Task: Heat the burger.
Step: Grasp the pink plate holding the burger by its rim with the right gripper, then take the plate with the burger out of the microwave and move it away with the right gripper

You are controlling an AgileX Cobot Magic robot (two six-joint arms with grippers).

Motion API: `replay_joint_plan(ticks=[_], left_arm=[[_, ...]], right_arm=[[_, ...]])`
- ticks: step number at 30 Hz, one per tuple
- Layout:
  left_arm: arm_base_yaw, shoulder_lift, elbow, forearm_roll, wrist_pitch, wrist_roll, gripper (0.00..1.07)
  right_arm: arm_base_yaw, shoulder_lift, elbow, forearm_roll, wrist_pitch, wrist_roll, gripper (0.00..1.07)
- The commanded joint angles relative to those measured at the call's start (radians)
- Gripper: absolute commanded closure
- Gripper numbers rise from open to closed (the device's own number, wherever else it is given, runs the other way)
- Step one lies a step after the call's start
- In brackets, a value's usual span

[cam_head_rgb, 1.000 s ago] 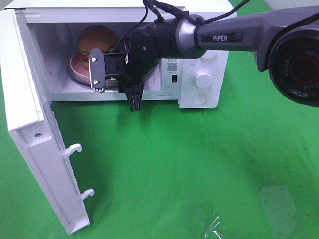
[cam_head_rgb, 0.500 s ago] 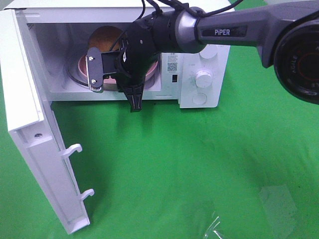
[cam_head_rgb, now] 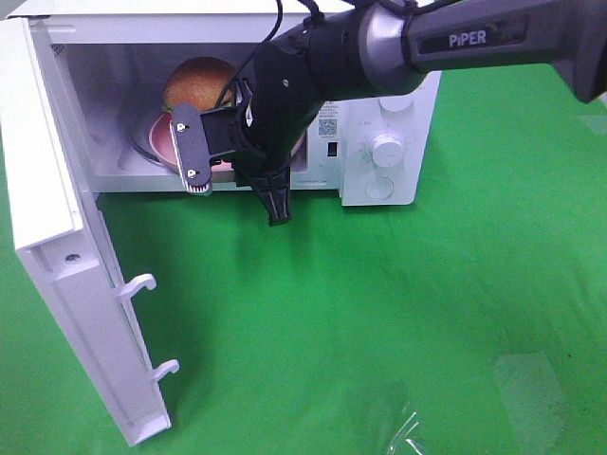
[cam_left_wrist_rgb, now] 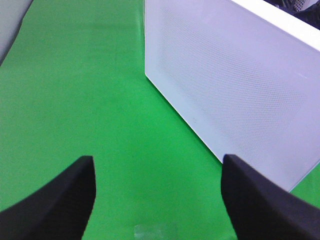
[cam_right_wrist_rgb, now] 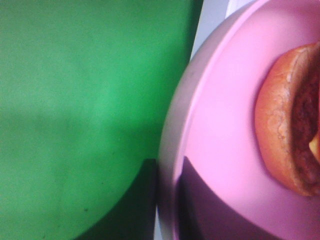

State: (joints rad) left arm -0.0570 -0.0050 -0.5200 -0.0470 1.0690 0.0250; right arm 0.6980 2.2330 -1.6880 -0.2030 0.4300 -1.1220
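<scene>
Nearest me was the open door [cam_head_rgb: 71,256] of the microwave [cam_head_rgb: 389,142], swung wide over the green counter [cam_head_rgb: 398,313]. My left hand [cam_left_wrist_rgb: 157,192] hung over the counter beside that door, its two tips apart, with nothing between them.

Further in, my right hand [cam_head_rgb: 193,150] was at the mouth of the microwave. From the wrist view I saw its tips pinched together on the rim of the pink plate [cam_right_wrist_rgb: 220,150].

At the back, inside the microwave, the burger [cam_head_rgb: 197,85] sat on that plate. The plate looked tipped, with its near edge by the front of the opening.

I thought I was in the step of gripping the plate's rim to take it out. Next I would need to pull it out with the right hand, keeping it flat. Then the plate had to be set down on the counter.
</scene>
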Motion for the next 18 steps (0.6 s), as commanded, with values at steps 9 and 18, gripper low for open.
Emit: replay_joint_plan(ticks=[9,18], left_arm=[[0.002,-0.016,0.002,-0.009,0.002,-0.001,0.41],[0.002,-0.016,0.002,-0.009,0.002,-0.001,0.41]], right_arm=[[0.004,-0.136,0.176,-0.039,-0.169,-0.013,1.07],[0.004,-0.214,0.306,-0.038,-0.250,-0.010,1.07]])
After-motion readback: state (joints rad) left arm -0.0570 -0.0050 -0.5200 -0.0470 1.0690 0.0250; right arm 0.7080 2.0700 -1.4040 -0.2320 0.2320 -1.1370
